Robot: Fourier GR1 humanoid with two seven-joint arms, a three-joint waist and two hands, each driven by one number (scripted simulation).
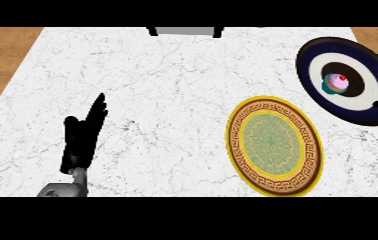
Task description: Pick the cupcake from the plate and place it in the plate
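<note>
Plainly, in the head view, the cupcake (337, 82) sits at the centre of the dark plate (314, 79) at the far right of the desk (162, 94); the yellow plate (240, 156) lies nearer, just beside it; the left hand (81, 139) rests at the near left, fingers (97, 109) straight and together, holding nothing; no right hand shows. A good pick would probably come from the right side, closing low round the wrapper, then lifting clear of the rim before crossing.

Dark plate (319, 86) cut by right edge; left forearm (68, 188) cut at bottom.
</note>
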